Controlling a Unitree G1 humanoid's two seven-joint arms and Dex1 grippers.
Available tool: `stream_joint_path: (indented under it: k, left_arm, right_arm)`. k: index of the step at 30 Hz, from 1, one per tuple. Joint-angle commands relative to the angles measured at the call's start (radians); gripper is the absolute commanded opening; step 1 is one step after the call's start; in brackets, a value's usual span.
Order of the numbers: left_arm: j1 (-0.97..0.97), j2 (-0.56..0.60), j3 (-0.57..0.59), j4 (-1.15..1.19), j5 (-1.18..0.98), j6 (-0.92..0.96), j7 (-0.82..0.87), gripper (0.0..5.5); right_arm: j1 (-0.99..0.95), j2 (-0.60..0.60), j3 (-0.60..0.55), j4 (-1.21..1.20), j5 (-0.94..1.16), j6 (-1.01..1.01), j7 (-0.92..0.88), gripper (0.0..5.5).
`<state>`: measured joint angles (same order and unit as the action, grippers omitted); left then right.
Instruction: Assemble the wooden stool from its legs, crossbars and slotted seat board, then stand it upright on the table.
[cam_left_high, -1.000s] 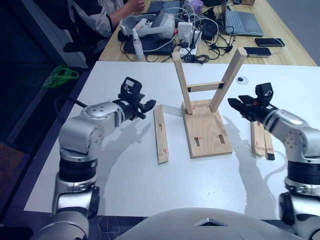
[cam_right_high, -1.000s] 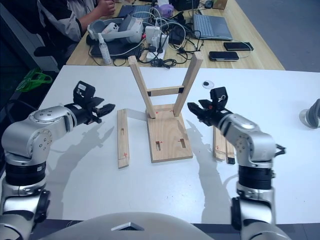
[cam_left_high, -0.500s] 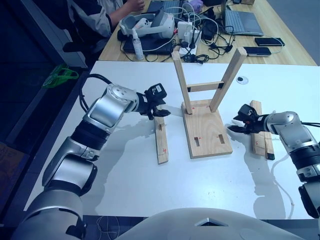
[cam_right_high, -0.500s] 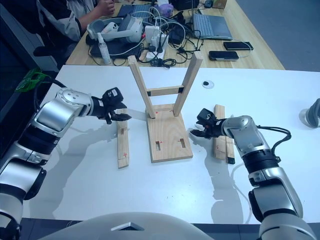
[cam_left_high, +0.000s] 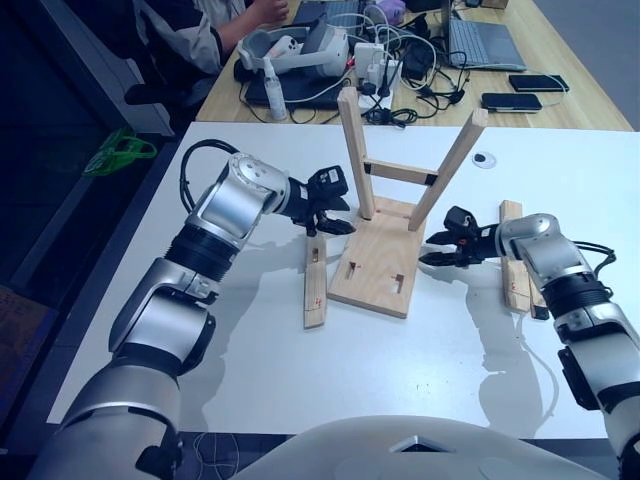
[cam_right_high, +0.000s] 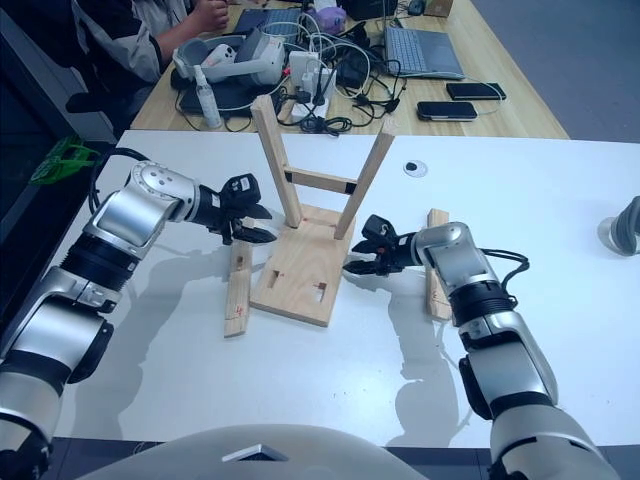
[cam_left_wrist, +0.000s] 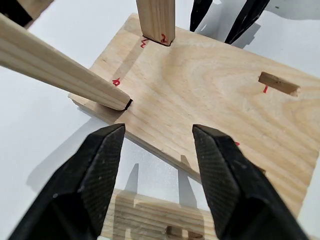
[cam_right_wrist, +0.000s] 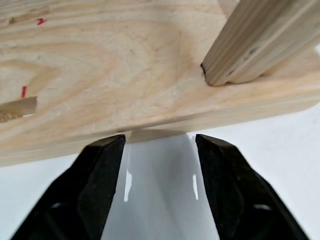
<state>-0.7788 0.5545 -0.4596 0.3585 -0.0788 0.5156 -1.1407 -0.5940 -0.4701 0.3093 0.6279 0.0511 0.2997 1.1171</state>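
Note:
The slotted seat board (cam_left_high: 375, 265) lies flat and turned askew on the white table. Two legs (cam_left_high: 355, 150) stand in it, joined by a crossbar (cam_left_high: 398, 172). My left gripper (cam_left_high: 335, 215) is open at the board's left edge, close to the base of the left leg; its own view has the board (cam_left_wrist: 210, 100) just beyond the fingertips. My right gripper (cam_left_high: 440, 250) is open at the board's right edge (cam_right_wrist: 100, 75), beside the other leg (cam_right_wrist: 260, 40). A loose leg (cam_left_high: 315, 285) lies left of the board. More loose wooden pieces (cam_left_high: 515, 265) lie to the right.
A wooden desk (cam_left_high: 570, 60) behind the table holds a headset (cam_left_high: 300, 45), a laptop, phones and cables. A small whitish disc (cam_left_high: 485, 158) sits on the white table at the back right. The table's left edge (cam_left_high: 150, 230) runs close to my left arm.
The seat board with its legs has turned and slid to the left. Both grippers have closed in on its edges, the left one from the loose leg, the right one from the loose pieces.

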Motion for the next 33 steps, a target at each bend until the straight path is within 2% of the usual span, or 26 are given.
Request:
stream_joint_path:
  k: [1, 7, 12, 15, 17, 20, 22, 25, 28, 33]
  left_arm:
    - [0.07, 0.043, 0.041, -0.104, 0.001, 0.042, 0.011, 2.52]
    - [0.159, 0.088, 0.13, -0.271, -0.02, 0.13, 0.065, 2.52]
    - [0.214, 0.123, 0.222, -0.352, -0.043, 0.196, 0.123, 2.52]
    - [0.266, 0.122, 0.278, -0.425, -0.068, 0.254, 0.178, 2.52]
    - [0.327, 0.108, 0.325, -0.487, -0.08, 0.303, 0.24, 2.52]
    - [0.374, 0.05, 0.404, -0.559, -0.092, 0.381, 0.367, 2.52]
    - [0.347, -0.017, 0.455, -0.581, -0.099, 0.433, 0.469, 2.52]
    - [0.296, -0.148, 0.553, -0.596, -0.089, 0.532, 0.663, 2.52]
    - [0.292, -0.232, 0.59, -0.648, -0.103, 0.592, 0.763, 2.52]
    - [0.293, -0.307, 0.588, -0.707, -0.12, 0.647, 0.844, 2.52]
  right_arm:
    - [-0.057, 0.045, -0.023, 0.073, -0.024, -0.039, -0.067, 2.66]
    - [-0.146, 0.096, -0.027, 0.238, -0.085, -0.134, -0.163, 2.66]
    - [-0.144, 0.106, -0.056, 0.252, -0.079, -0.163, -0.186, 2.66]
    - [-0.061, 0.051, -0.121, 0.078, -0.029, -0.089, -0.185, 2.66]
    - [0.059, -0.019, -0.228, -0.166, 0.041, 0.044, -0.212, 2.66]
    - [0.216, -0.106, -0.406, -0.423, 0.125, 0.237, -0.276, 2.66]
    - [0.275, -0.143, -0.509, -0.461, 0.148, 0.312, -0.342, 2.66]
    - [0.333, -0.176, -0.602, -0.439, 0.167, 0.372, -0.409, 2.66]
    - [0.409, -0.181, -0.629, -0.408, 0.175, 0.41, -0.436, 2.66]
    - [0.512, -0.171, -0.6, -0.381, 0.16, 0.426, -0.463, 2.66]
